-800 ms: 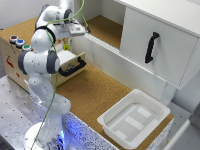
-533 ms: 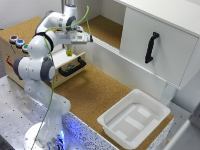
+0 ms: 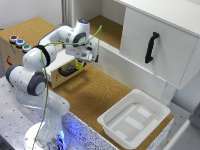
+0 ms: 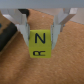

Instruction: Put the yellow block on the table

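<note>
Moving sideways suited the claw (image 4: 41, 35), clamped on the small yellow cube (image 4: 40, 44), seemingly above the speckled cork tabletop (image 3: 95, 92).

In the exterior view the yellow block (image 3: 78, 65) is a tiny blurred speck under the gripper (image 3: 80, 63), whose fingers cannot be made out. In the wrist view both fingers (image 4: 22, 25) are seen whole, and the block's (image 4: 40, 43) sides behind them are hidden.
</note>
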Robot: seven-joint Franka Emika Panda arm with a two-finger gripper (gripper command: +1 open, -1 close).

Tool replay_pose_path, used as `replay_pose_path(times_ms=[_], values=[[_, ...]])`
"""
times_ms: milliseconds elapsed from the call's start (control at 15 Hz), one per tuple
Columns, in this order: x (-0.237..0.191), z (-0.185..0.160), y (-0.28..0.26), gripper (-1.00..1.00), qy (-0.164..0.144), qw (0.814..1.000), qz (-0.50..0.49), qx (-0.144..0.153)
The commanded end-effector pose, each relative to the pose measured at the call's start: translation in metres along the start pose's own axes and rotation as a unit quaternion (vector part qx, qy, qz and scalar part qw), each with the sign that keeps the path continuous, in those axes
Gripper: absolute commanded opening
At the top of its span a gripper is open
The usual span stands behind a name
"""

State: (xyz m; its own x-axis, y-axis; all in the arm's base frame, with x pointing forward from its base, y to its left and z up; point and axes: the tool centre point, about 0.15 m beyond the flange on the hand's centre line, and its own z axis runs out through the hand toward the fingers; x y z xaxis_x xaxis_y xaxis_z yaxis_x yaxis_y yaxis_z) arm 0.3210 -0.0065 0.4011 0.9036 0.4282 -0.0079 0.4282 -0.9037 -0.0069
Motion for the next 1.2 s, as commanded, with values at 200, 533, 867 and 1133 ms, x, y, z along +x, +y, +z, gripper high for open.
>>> replay_pose_path(times_ms=[200, 533, 867, 1133], values=[[0.003, 0.081, 0.121, -1.0, -0.014, 0.997, 0.08, -0.006], [0.002, 0.134, 0.148, -1.0, -0.004, 0.991, 0.132, -0.018], [0.006, 0.187, 0.147, -1.0, -0.02, 0.987, 0.155, 0.025], [0.013, 0.195, 0.154, -1.0, -0.001, 0.984, 0.174, 0.022]])
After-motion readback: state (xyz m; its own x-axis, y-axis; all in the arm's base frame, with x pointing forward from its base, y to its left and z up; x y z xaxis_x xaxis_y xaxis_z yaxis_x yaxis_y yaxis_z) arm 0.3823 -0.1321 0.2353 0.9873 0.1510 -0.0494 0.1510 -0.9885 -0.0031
